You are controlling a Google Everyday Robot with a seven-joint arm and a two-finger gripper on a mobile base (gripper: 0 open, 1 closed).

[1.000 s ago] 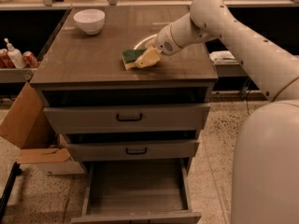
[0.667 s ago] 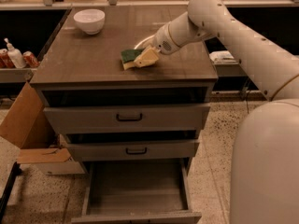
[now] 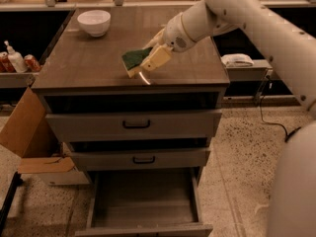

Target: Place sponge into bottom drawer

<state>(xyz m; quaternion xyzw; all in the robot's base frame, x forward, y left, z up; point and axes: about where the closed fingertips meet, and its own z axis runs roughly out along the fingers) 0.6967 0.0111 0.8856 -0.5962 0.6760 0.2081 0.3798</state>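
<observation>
Camera view, the only one.

- Gripper (image 3: 146, 62) hung over the front half of the cabinet top (image 3: 84, 65), at the end of the white arm (image 3: 256, 19) that came in from the upper right.
- Its cream fingers (image 3: 158, 57) were closed on the sponge (image 3: 134, 59). Green face was up and a sliver of yellow foam showed at the lower edge. The near finger covered the sponge's right end, and the far finger was mostly hidden behind the wrist.
- The sponge looked lifted clear of the wood, with a pale glint just below it. Whether a corner touched the top could not be made out.
- Bottom drawer (image 3: 145, 204) stood pulled out, with its grey floor bare and both side walls visible. Its front panel was cut off by the lower frame edge.
- Top drawer (image 3: 98, 126) and middle drawer (image 3: 108, 159) were shut or nearly so, each with a black handle.
- White bowl (image 3: 94, 21) sat at the back left of the top, well apart from the gripper.
- Cardboard box (image 3: 22, 132) leaned at the cabinet's left side, partly out of frame.
- Bottles (image 3: 15, 59) stood on the dark left shelf, labels unreadable.
- Robot body (image 3: 296, 191) filled the lower right, cropped.
</observation>
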